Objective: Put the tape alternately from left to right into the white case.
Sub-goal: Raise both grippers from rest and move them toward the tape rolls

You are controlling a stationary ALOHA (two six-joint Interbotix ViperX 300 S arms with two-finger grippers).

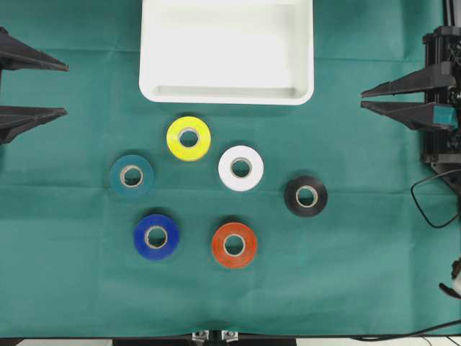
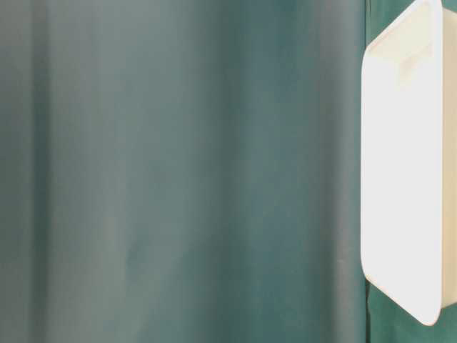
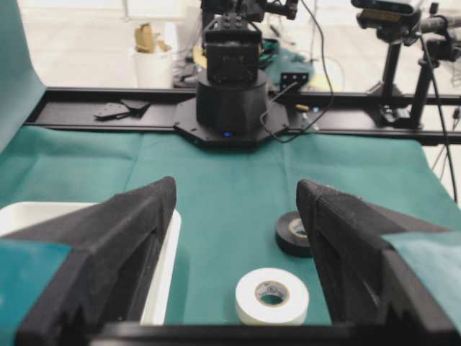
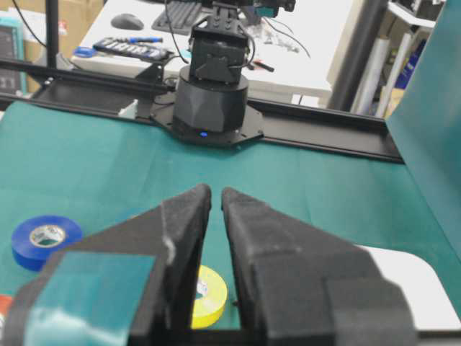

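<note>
Six tape rolls lie flat on the green cloth below the empty white case (image 1: 227,96): yellow (image 1: 189,152), white (image 1: 240,183), teal (image 1: 132,190), black (image 1: 306,210), blue (image 1: 156,251) and orange-red (image 1: 234,260). My left gripper (image 1: 66,89) hovers at the left edge, open, holding nothing. In its wrist view (image 3: 236,184) the white roll (image 3: 248,297) and black roll (image 3: 288,236) lie ahead, and the case rim (image 3: 164,274) is beside the left finger. My right gripper (image 1: 362,99) is at the right edge, partly open and empty. Its wrist view (image 4: 216,189) shows the yellow roll (image 4: 215,297) and blue roll (image 4: 29,252).
Green cloth (image 1: 360,274) covers the table. The opposite arm's base (image 3: 230,108) stands at the far edge in each wrist view. A black cable (image 1: 432,209) loops at the right edge. The table-level view shows only cloth and the case (image 2: 400,164).
</note>
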